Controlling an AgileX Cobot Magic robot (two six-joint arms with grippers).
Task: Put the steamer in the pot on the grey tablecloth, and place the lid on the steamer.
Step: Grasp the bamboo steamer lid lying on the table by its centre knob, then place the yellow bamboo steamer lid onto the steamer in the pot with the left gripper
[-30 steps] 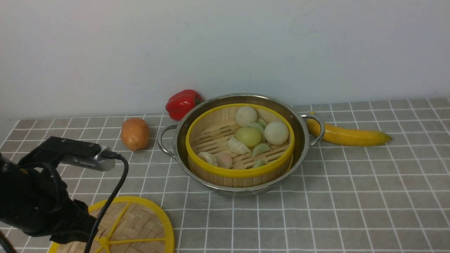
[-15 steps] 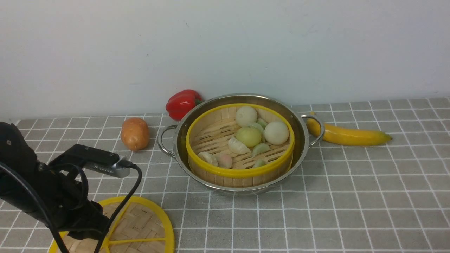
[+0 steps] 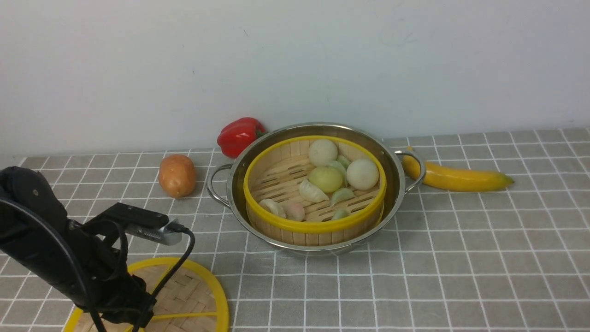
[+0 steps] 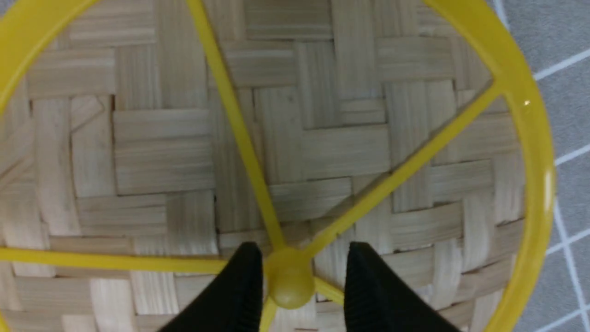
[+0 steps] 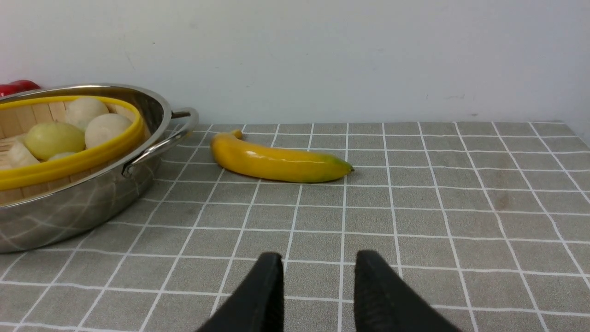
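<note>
**Left arm** (image 3: pixel 50 244): black, jointed, pitched forward and down, wrist held low. Silver wrist camera (image 3: pixel 154 229) mounted above and behind the claw, with a black cable (image 3: pixel 179 263) looping down from its forward end and past the claw.

**Left gripper** (image 4: pixel 303 251): aimed steeply downward. Two black ribbed fingers (image 4: pixel 239 295), tapered toward the tips, tips level with each other, jaws parted with a clear gap between them.

**Right gripper** (image 5: pixel 319 256): held low and nearly horizontal, aimed straight ahead. Two black tapered fingers (image 5: pixel 262 299), side by side, tips level, jaws parted with an unobstructed gap ahead of the claw.
</note>
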